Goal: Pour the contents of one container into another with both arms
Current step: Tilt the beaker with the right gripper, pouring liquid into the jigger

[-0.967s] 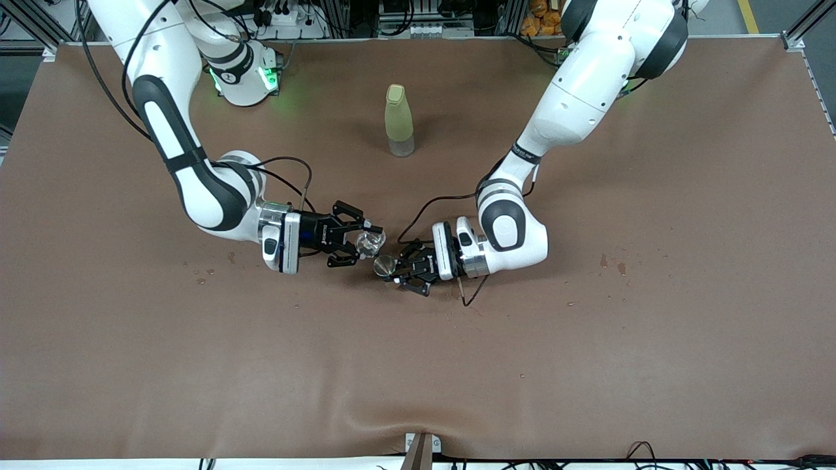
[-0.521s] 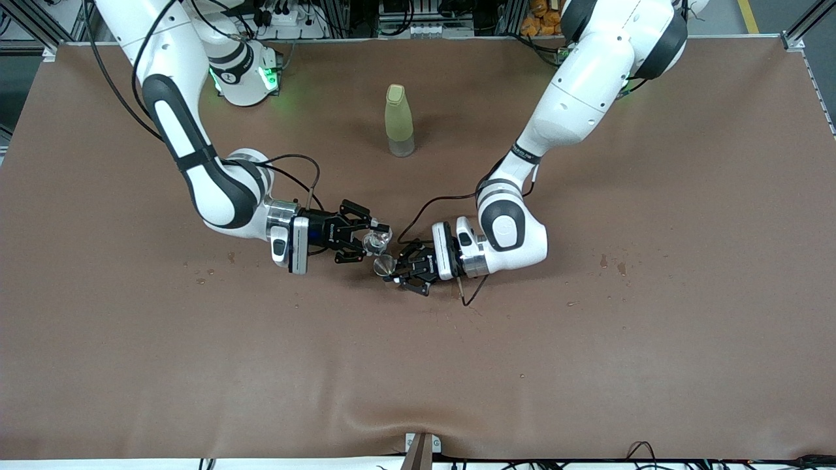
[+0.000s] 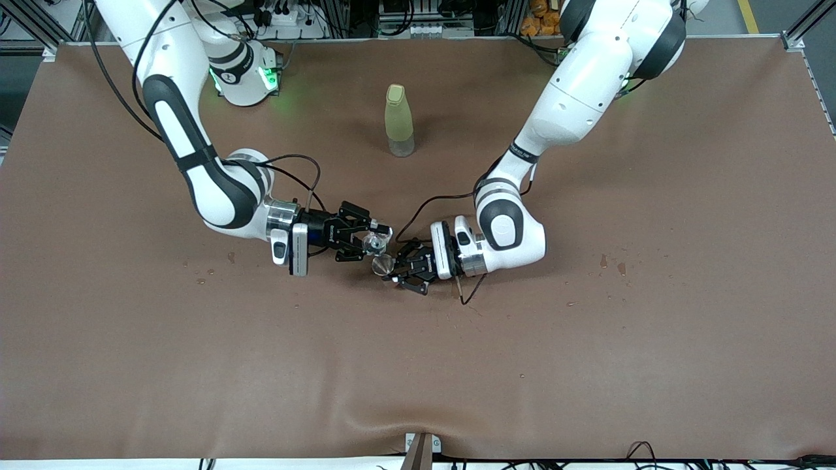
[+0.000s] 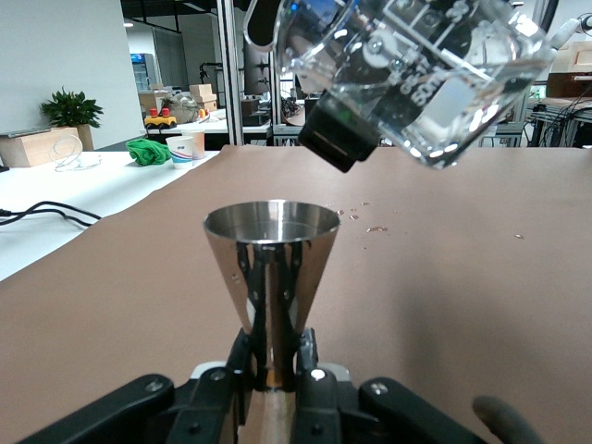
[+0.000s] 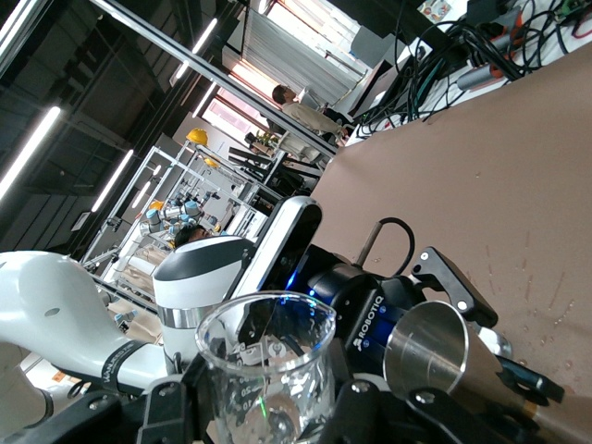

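A clear glass beaker (image 3: 374, 243) with printed marks is tilted in the air, and my right gripper (image 3: 368, 242) is shut on it. Just beside and below it is a steel cone-shaped cup (image 3: 383, 264), held upright with my left gripper (image 3: 392, 267) shut on its narrow stem. In the left wrist view the steel cup (image 4: 271, 264) rises from my left gripper (image 4: 275, 375), and the beaker (image 4: 421, 74) leans above its rim. The right wrist view shows the beaker (image 5: 268, 365) in my right gripper (image 5: 268, 421) next to the cup (image 5: 435, 356). No stream shows between them.
A yellow-green bottle (image 3: 399, 121) stands upright, farther from the front camera than both grippers. Small wet spots (image 3: 610, 264) lie on the brown table cover toward the left arm's end and the right arm's end (image 3: 202, 277). A black cable (image 3: 424, 205) loops above the left gripper.
My right arm has turned the beaker a little, and its lip now sits close over the steel cup. The left gripper has shifted only slightly.
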